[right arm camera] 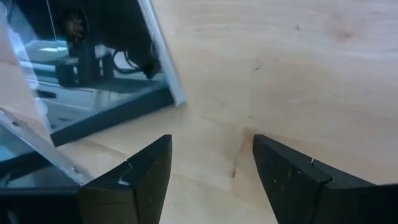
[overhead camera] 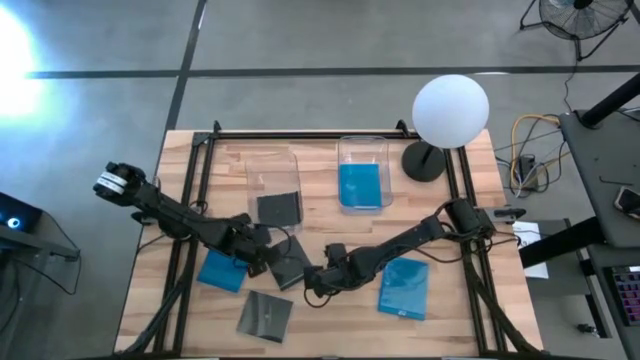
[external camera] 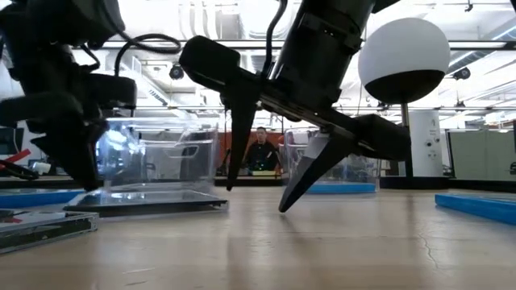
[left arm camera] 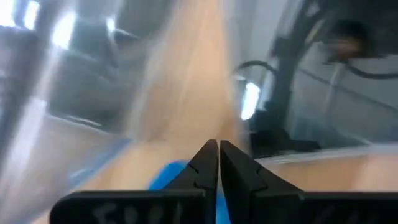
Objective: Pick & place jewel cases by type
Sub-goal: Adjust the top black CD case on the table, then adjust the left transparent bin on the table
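Note:
In the high view a dark jewel case [overhead camera: 290, 268] lies flat mid-table between my two grippers. My left gripper [overhead camera: 258, 252] is shut just left of it, over the edge of a blue case [overhead camera: 222, 271], which shows under its fingers [left arm camera: 166, 177]. My right gripper [overhead camera: 312, 285] is open just right of the dark case, fingers pointing down close above the wood [external camera: 256, 199]; the case's corner [right arm camera: 93, 81] lies beside it. Another dark case [overhead camera: 265, 315] and another blue case [overhead camera: 403, 288] lie near the front edge.
Two clear bins stand toward the far edge: the left bin [overhead camera: 272, 165] holds a dark case [overhead camera: 279, 208], the right bin [overhead camera: 362, 148] a blue case [overhead camera: 360, 185]. A white globe lamp [overhead camera: 450, 110] stands at the far right corner. A person shows far behind the table [external camera: 262, 153].

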